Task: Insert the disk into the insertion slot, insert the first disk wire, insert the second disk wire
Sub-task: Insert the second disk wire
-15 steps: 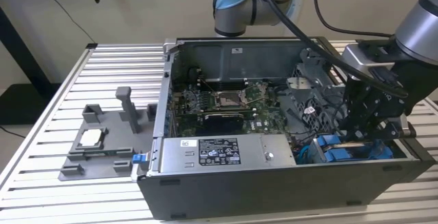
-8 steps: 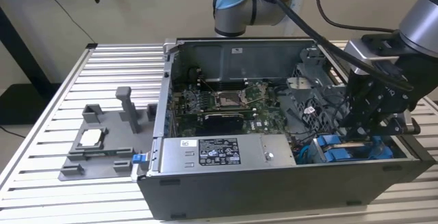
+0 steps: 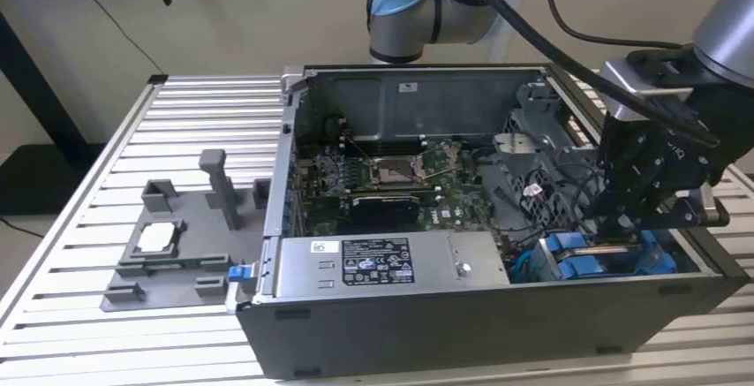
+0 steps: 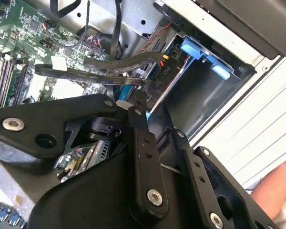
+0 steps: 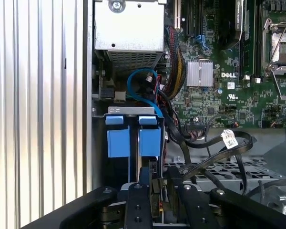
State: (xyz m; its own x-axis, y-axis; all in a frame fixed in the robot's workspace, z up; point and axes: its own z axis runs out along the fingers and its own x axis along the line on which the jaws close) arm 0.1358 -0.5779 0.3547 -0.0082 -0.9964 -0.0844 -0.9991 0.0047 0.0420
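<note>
Nearest to me, at the lower right of the exterior view, the gripper hangs straight down over the insertion slot, its tips just above the blue plastic of the bay. In the first wrist view the fingers stand close together at the bottom centre of the frame, seemingly pinched on a small dark connector, though I cannot tell for certain whether they clamp it. The disk sits in the slot already, its blue carrier tabs showing in the middle of that frame, so I judge the work is at one of the wire steps. In the second wrist view a flat black cable runs across the upper middle toward the bay. Seating a plug would call for squaring it to its socket before pressing. Farther back lies the green motherboard, and beyond it the case's rear wall.
</note>
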